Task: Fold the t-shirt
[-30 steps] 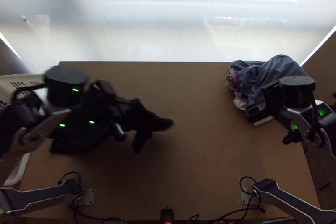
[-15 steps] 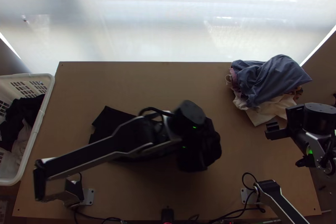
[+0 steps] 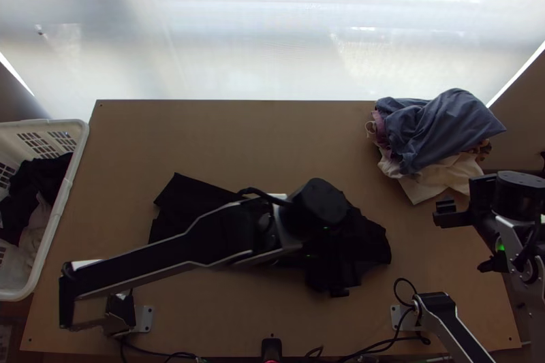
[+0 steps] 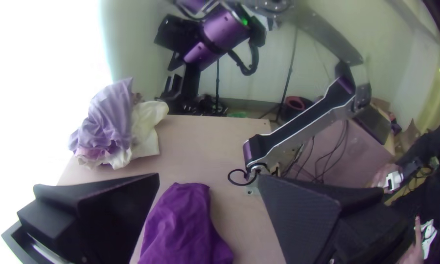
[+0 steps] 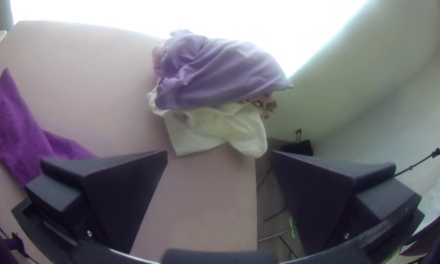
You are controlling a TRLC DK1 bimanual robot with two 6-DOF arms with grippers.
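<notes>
T-shirt (image 3: 364, 244) edge slides nearer right claw (image 5: 220, 151) | left claw (image 4: 208, 177) spread apart above bunched end | right claw also parted, garment pile (image 5: 217, 73) beyond | risk: closing on creased layers may drag them askew, trapping wrinkles
</notes>
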